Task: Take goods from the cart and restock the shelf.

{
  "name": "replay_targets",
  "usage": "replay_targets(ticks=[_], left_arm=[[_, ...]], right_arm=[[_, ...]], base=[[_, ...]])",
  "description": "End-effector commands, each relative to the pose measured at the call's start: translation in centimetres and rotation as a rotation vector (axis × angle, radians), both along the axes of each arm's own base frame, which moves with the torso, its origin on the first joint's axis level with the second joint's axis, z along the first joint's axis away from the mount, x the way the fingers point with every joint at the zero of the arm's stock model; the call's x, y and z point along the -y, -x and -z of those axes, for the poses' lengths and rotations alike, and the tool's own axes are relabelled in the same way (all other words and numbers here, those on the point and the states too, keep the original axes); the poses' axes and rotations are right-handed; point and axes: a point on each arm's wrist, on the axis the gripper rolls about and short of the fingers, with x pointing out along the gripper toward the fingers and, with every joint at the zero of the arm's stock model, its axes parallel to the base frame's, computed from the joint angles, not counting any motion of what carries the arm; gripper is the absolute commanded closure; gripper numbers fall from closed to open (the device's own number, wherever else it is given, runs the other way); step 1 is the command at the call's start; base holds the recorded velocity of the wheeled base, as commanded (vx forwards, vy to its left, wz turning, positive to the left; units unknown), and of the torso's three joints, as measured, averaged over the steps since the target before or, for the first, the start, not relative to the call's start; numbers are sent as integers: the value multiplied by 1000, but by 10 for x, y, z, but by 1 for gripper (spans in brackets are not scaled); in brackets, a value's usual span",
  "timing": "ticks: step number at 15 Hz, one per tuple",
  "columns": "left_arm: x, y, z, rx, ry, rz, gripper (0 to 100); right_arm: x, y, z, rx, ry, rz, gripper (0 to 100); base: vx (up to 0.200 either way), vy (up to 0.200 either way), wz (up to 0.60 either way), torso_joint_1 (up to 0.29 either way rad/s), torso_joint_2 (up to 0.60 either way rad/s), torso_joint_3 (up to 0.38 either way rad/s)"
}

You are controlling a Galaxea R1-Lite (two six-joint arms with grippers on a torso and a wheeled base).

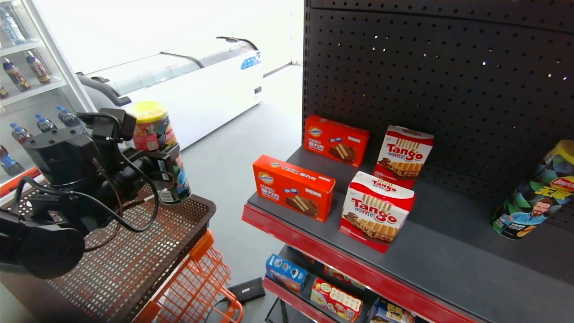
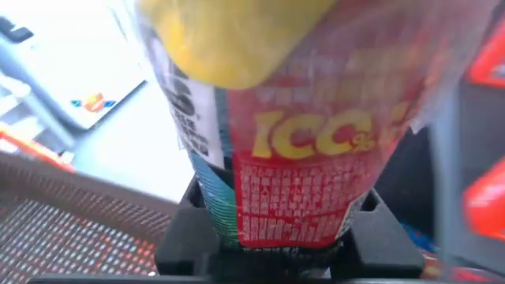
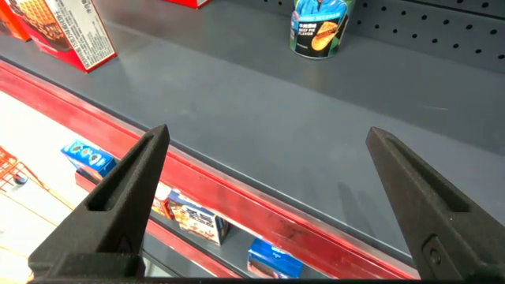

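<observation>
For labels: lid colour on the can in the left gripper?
Yellow lid on the can, clearest in head view.

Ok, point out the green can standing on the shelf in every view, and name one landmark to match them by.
Head view: the green can stands at the far right of the shelf, near the pegboard.
Left wrist view: not in it.
Right wrist view: the green can stands beyond the right gripper, near the pegboard.
Shared landmark: the shelf's red front edge, in the head and right wrist views.
</observation>
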Motion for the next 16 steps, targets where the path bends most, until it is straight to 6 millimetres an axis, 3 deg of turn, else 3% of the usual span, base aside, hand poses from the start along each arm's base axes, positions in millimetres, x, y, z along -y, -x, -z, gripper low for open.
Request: replay_targets(ticks=[1,3,4,5,7,12,16], left_arm=[[22,37,-53,117,19,90,100],[29,55,-61,101,9,208,100],[44,81,-68,116,30,441,100],[49,91,-72,112,46,581,100],[49,93,-70,88,44,635,100],[74,103,-67,47,46,806,100],[77,103,-63,53,35,902,100]], right_arm=[[0,0,0,-1,0,-1,0],[0,0,0,-1,0,1,0],[0,0,0,-1,0,-1,0],[0,0,0,-1,0,1,0],[0,0,0,-1,0,1,0],[0,0,0,-1,0,1,0],[0,0,0,-1,0,1,0]], base=[[0,0,0,0,0,0],[0,0,0,0,0,0],[0,0,0,0,0,0],[0,0,0,0,0,0],[0,0,0,0,0,0],[0,0,0,0,0,0],[0,0,0,0,0,0]])
